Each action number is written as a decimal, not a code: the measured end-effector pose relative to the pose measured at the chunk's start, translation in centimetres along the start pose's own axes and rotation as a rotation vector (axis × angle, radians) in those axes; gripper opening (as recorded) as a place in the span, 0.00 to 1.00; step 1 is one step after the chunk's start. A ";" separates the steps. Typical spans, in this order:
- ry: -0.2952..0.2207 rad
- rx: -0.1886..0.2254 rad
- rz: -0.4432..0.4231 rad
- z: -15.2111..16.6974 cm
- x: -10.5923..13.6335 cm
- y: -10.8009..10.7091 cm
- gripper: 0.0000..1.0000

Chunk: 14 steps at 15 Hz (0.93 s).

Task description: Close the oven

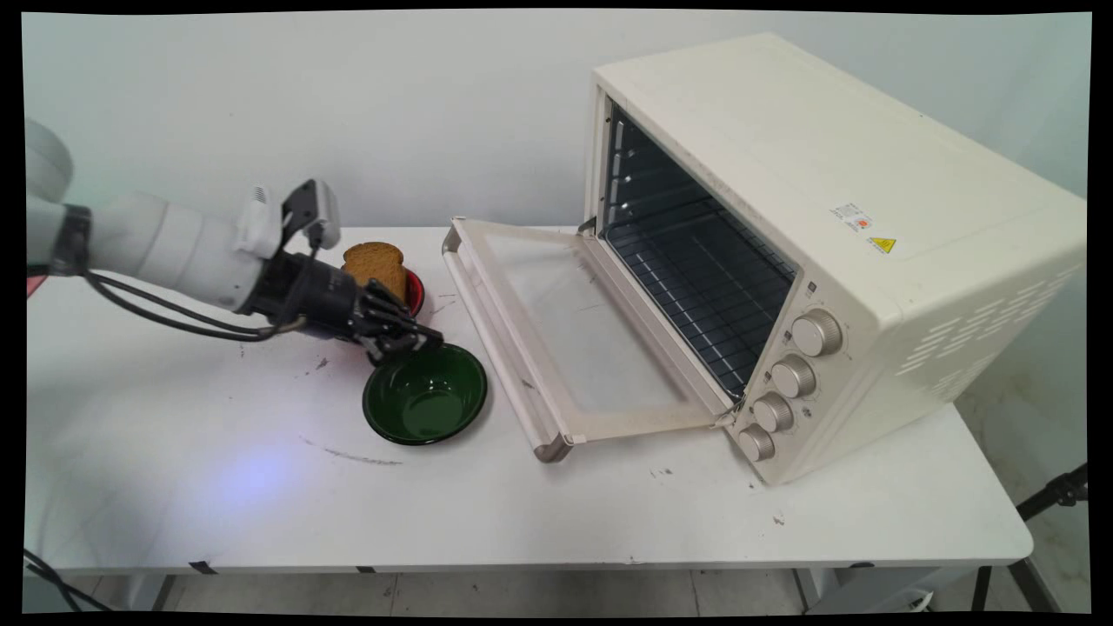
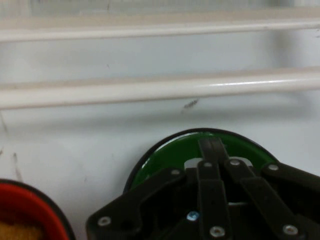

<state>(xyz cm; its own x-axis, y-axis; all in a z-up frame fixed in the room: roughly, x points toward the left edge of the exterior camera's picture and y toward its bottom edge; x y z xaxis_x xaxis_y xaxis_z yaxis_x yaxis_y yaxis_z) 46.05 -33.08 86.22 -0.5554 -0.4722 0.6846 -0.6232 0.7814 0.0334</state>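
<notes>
A dark green bowl (image 1: pixel 430 404) sits on the white table, just left of the open oven door. My gripper (image 1: pixel 423 339) reaches in from the left and is shut above the bowl's far-left rim. In the hand view the fingers (image 2: pixel 212 150) come together over the rim of the green bowl (image 2: pixel 167 157). Behind my hand stands a red bowl (image 1: pixel 416 292) holding a slice of brown bread (image 1: pixel 376 264). The red bowl (image 2: pixel 30 207) also shows at the hand view's lower left.
A cream toaster oven (image 1: pixel 835 200) stands at the right with its glass door (image 1: pixel 565 330) folded down flat onto the table. The door's handle (image 1: pixel 496 339) lies close to the green bowl's right side. A wire rack (image 1: pixel 704 296) sits inside the oven.
</notes>
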 end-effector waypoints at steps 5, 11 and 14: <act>0.007 -0.003 0.013 2.6 0.0 -0.4 0.00; 0.031 -0.011 0.035 4.9 0.3 -0.6 0.00; 0.061 -0.012 0.043 5.5 0.7 -0.7 0.00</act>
<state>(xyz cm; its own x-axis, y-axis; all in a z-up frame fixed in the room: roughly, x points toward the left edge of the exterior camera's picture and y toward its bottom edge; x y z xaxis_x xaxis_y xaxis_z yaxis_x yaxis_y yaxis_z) 43.08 -36.15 82.70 -0.5470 -0.4126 0.7284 -0.5924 0.8056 0.0115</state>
